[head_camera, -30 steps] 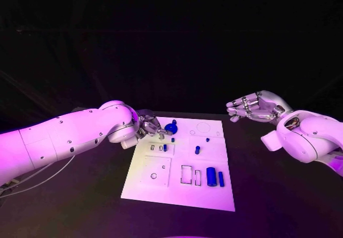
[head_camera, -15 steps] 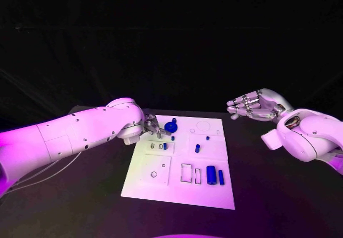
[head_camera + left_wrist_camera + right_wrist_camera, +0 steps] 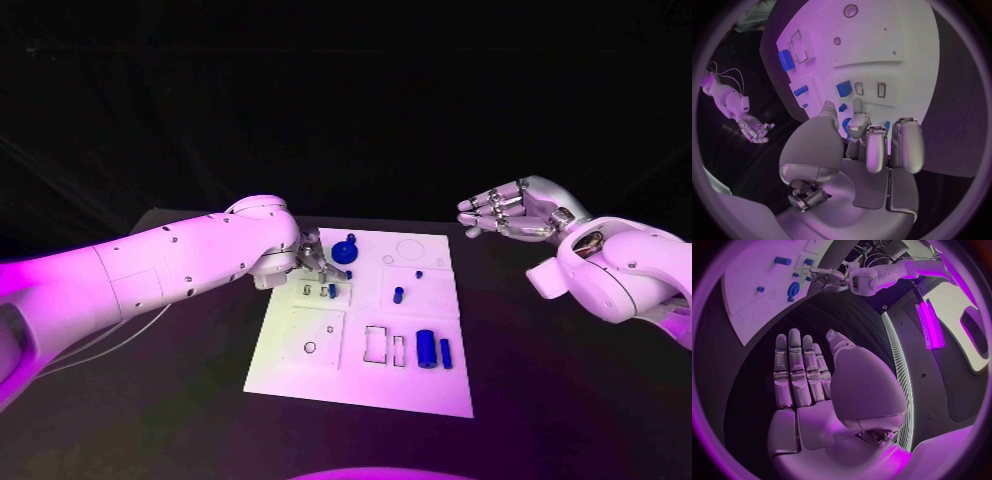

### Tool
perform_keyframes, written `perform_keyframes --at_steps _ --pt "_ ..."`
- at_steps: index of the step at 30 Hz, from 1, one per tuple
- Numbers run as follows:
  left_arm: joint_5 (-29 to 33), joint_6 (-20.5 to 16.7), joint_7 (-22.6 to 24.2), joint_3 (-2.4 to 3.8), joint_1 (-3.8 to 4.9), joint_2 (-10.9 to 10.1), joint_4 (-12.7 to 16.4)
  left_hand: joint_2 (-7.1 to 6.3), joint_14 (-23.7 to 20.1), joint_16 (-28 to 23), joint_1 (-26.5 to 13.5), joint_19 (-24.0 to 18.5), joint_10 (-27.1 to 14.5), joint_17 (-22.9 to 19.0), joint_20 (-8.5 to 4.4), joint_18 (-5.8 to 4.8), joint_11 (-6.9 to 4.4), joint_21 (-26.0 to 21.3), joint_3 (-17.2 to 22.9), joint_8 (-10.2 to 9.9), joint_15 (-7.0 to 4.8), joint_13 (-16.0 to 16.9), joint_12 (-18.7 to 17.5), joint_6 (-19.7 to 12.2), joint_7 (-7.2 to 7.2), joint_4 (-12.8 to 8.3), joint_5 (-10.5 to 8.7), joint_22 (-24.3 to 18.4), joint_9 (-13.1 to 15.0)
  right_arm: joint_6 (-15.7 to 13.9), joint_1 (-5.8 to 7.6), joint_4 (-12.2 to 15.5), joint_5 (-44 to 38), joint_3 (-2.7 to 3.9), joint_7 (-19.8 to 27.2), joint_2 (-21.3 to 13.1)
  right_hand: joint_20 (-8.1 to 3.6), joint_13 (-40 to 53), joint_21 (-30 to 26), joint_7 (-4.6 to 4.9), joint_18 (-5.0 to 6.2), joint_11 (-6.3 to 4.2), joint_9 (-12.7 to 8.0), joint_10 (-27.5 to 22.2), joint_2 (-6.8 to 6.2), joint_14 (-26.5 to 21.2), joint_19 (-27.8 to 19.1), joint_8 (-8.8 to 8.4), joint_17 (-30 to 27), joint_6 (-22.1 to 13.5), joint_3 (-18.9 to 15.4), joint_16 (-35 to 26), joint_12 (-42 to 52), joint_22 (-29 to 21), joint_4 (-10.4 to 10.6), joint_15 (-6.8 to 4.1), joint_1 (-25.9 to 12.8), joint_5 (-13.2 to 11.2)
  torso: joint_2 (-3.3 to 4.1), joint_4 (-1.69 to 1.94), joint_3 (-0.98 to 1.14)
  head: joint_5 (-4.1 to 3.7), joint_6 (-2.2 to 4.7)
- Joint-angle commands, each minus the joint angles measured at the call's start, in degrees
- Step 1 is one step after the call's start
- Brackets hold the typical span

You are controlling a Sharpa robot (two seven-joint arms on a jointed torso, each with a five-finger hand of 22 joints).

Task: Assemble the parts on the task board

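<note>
Left hand (image 3: pixel 312 258) low over the board's (image 3: pixel 325 345) far left corner, fingertips (image 3: pixel 857 107) just short of a blue block (image 3: pixel 844 88) beside two small slots; round blue knob (image 3: pixel 345 251) just beside the hand, toward the board's middle. Whether anything sits between the fingers: cannot tell. Right hand (image 3: pixel 508 213) raised well off to the right of the board, fingers straight and side by side in its wrist view, holding nothing.

Against a second ago: left arm further in over the board, hand nearer the slots; right hand unmoved; parts unshifted.

Board white, flat on the black table (image 3: pixel 173 400), with outlined recesses. Near edge: a thick blue cylinder (image 3: pixel 427 348) beside a thinner blue rod (image 3: pixel 446 352). Small blue pegs (image 3: pixel 398 295) mid-board.
</note>
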Motion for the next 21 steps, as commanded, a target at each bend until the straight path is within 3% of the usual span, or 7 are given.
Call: perform_keyframes --at_steps 1,21 --pt "-0.7 2.7 -0.5 -0.02 0.05 0.3 0.0 0.44 3.9 -0.3 0.1 0.2 -0.3 7.6 -0.34 -0.63 0.1 0.2 -0.3 0.3 -0.39 0.0 -0.2 -0.4 0.0 -0.1 0.1 0.1 0.1 -0.1 -0.11 -0.1 -0.7 0.0 0.1 0.1 0.04 -0.1 0.0 0.26 0.41 -0.01 -0.1 -0.3 0.3 -0.6 -0.3 -0.14 -0.1 0.0 -0.4 -0.2 0.3 -0.1 0.0 -0.03 -0.5 0.3 -0.01 0.04 -0.02 -0.02 -0.14" --pt "0.1 5.5 -0.5 -0.04 0.01 0.8 0.2 1.47 3.9 -0.3 1.8 0.2 -0.7 7.7 -0.32 -0.65 0.09 0.4 -0.2 1.2 -0.38 -0.3 -0.3 -1.1 -0.01 -0.2 0.12 0.3 1.3 0.1 -0.71 -1.2 -0.9 -0.08 -0.7 1.0 0.25 -0.6 0.1 0.67 0.43 0.26 -0.2 -0.7 0.53 -1.0 -0.5 -0.14 -0.9 -0.3 -0.6 -0.1 0.4 -1.6 -0.3 0.17 -0.5 3.6 0.04 0.1 -0.02 0.26 -0.27"
